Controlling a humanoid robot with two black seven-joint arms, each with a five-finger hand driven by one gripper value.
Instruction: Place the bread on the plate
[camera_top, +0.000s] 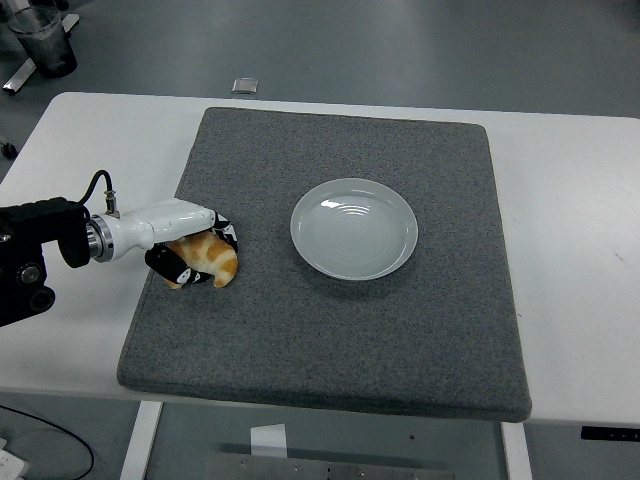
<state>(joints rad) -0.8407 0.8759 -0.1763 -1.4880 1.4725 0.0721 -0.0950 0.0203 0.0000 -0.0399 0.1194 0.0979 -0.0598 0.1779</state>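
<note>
Grasp step: left hand, mid-left, fingers apparently closing around bread; next, lift and carry right to plate.

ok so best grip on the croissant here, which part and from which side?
Grip the croissant across its thick middle, coming from the left and above, as the left hand does now: fingers curl over the top, thumb at the near side. It lies flat on the grey mat, its curved ends tapering, so the middle gives the most to hold. The plate to its right stays unobstructed.
</note>
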